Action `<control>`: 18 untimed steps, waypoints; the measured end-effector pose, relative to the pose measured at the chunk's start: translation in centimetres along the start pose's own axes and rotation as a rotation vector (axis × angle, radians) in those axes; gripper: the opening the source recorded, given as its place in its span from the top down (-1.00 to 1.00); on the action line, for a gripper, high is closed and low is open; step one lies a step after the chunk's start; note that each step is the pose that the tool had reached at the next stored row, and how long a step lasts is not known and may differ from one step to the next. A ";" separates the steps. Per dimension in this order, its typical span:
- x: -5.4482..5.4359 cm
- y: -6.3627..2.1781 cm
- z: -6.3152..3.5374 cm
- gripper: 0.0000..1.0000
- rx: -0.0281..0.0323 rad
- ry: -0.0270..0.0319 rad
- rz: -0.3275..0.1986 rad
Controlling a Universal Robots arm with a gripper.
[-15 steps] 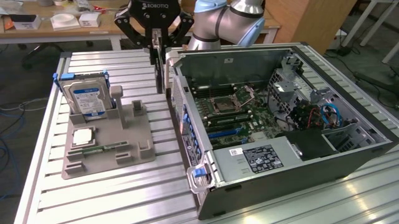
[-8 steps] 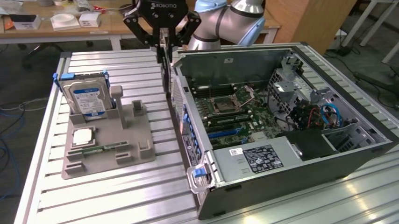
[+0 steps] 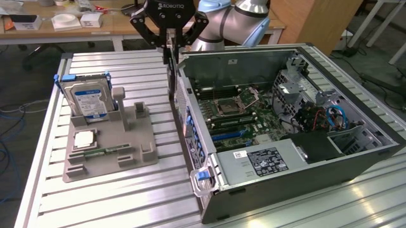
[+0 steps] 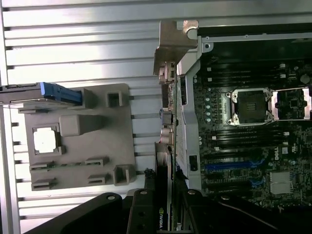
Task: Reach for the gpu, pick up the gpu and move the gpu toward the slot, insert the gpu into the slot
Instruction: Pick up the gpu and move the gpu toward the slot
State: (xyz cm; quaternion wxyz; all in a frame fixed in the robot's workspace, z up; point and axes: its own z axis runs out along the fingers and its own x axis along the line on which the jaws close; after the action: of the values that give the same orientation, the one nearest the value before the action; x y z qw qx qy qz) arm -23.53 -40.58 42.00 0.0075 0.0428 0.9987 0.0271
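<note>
Currently, ext. view: gripper (image 3: 170, 46) is seen high up, jaws clenched on the gpu (image 3: 170, 76). Card is held upright and edge-on, hanging clear of the surface (image 3: 127, 190), right at the rear wall of the open PC case (image 3: 285, 171), on the exterior view's left of that wall. It is not seated; the blue slots (image 3: 229, 135) on the motherboard (image 3: 247, 114) are apart from it. Hard drive (image 3: 89, 97) w/ blue rails is stood in the grey fixture (image 3: 111, 156), well apart from the card, toward the exterior view's left.

Wrist view: gpu (image 4: 171, 48) is seen edge-on between the jaws, w/ grey metal bracket at the far end and a green logo on the card near the gripper (image 4: 164, 183). Card is lined up along the case's rear wall, betw. fixture (image 4: 80, 141) and motherboard (image 4: 243, 146). CPU socket (image 4: 251, 105) and blue slots (image 4: 229, 165) are seen on the board, off to the side of the card.
</note>
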 end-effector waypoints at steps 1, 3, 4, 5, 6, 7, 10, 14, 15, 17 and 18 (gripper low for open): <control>-0.1 0.01 0.00 0.48 0.0000 0.0000 0.001; -0.5 0.04 0.01 0.48 0.0001 -0.0002 0.003; -0.8 0.07 0.02 0.48 0.0000 -0.0002 0.003; -1.0 0.09 0.04 0.48 0.0000 -0.0002 0.004; -1.2 0.10 0.06 0.48 -0.0001 -0.0003 0.004; -1.3 0.11 0.07 0.48 -0.0001 -0.0002 0.004; -1.8 0.15 0.11 0.48 0.0000 -0.0002 0.004; -3.1 0.26 0.20 0.48 0.0000 -0.0003 0.004; -3.4 0.28 0.22 0.48 0.0001 -0.0002 0.004; -4.0 0.33 0.27 0.48 0.0000 -0.0003 0.004; -4.3 0.35 0.30 0.48 0.0000 -0.0002 0.004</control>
State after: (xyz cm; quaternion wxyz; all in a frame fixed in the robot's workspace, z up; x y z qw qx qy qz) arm -19.22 -40.59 41.77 0.0075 0.0446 0.9986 0.0271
